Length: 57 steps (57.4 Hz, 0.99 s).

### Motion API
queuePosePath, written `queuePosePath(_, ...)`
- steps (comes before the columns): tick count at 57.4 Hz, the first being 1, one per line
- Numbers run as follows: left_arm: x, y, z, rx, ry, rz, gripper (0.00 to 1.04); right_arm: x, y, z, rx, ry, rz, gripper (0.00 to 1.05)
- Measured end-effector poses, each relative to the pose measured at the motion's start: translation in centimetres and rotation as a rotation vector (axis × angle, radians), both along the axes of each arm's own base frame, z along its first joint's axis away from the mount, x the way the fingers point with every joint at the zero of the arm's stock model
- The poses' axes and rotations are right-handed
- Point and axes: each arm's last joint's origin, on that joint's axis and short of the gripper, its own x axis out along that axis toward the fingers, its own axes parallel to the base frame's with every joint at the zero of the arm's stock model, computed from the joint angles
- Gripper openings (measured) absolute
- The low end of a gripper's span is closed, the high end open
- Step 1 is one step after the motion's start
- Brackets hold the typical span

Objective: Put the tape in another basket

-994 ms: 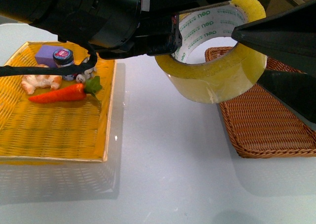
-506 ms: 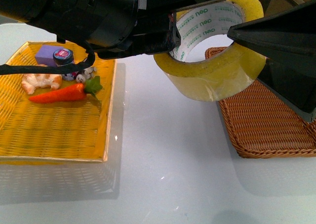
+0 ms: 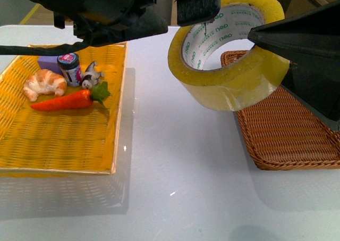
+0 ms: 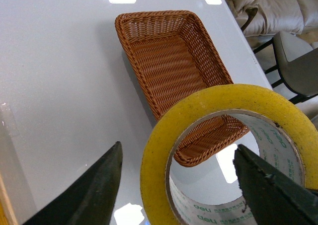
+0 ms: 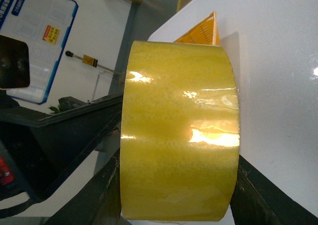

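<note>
Far L of the basket (image 3: 287, 140), across bare white table (image 3: 175, 161), sits a yellow woven tray (image 3: 58, 145). In the tray end farthest from the camera: purple block (image 3: 49, 63), a small jar w/ dark lid (image 3: 69, 68) and a small grey-white figure (image 3: 91, 77). Just in front of those are a croissant (image 3: 45, 84) and an orange carrot w/ green top (image 3: 64, 101). All of this is well apart from the basket.

L gripper (image 4: 176, 150): jaws spread wide. In the L wrist view the tape (image 3: 228, 86) sits btwn the fingers. One finger (image 4: 94, 185) is clearly apart from the roll w/ table showing in the gap. Contact on the other side can't be told. In the front view the L arm is up high, L of the basket.

The tape is in the air, tilted, w/ its core and green lettering facing the camera. It hangs at the basket's L rim and overlaps that rim in the front view. In the L wrist view it covers the basket's near end. It's lifted, not resting in the basket.

R gripper (image 3: 265, 59): closed on the tape across its width, one finger on the upper flat face, one under the lower face. The R wrist view shows the roll's yellowish outer wall btwn the two dark fingers.

The basket is brown wicker, nothing lying on the part that shows; the R gripper hides its far R side.
</note>
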Motion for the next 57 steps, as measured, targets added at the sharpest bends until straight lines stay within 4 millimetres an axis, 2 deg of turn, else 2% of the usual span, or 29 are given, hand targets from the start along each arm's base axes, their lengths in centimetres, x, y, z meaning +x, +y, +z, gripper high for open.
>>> queuePosePath(10,-0.2,1.1,0.8,-0.024,-0.026,0.023,0.97,0.2,-0.8,0.1,0.005,-0.003,-0.032,0.48)
queuePosePath(27,-1.1,4.9,3.4,-0.073,-0.156,0.144,0.95,0.6,-3.7,0.2,0.02,-0.006,-0.1,0.48)
queuePosePath(29,-1.3,5.1,3.4,-0.016,-0.317,0.272,0.88,0.7,-4.4,0.2,0.022,-0.004,-0.116,0.48)
queuePosePath(33,-2.1,6.3,2.6,0.089,-0.506,0.463,0.78,0.8,-5.3,0.2,0.026,0.0,-0.137,0.48)
queuePosePath(38,-3.8,8.5,1.5,0.192,-0.616,0.626,0.63,1.3,-6.7,-0.3,0.025,0.013,-0.169,0.48)
queuePosePath(47,-6.5,11.4,0.3,0.254,-0.665,0.64,0.37,3.2,-9.4,-1.4,0.019,0.033,-0.261,0.48)
queuePosePath(57,-8.8,13.5,-1.2,0.279,-0.66,0.635,0.08,6.1,-11.0,-3.2,0.016,0.065,-0.293,0.48)
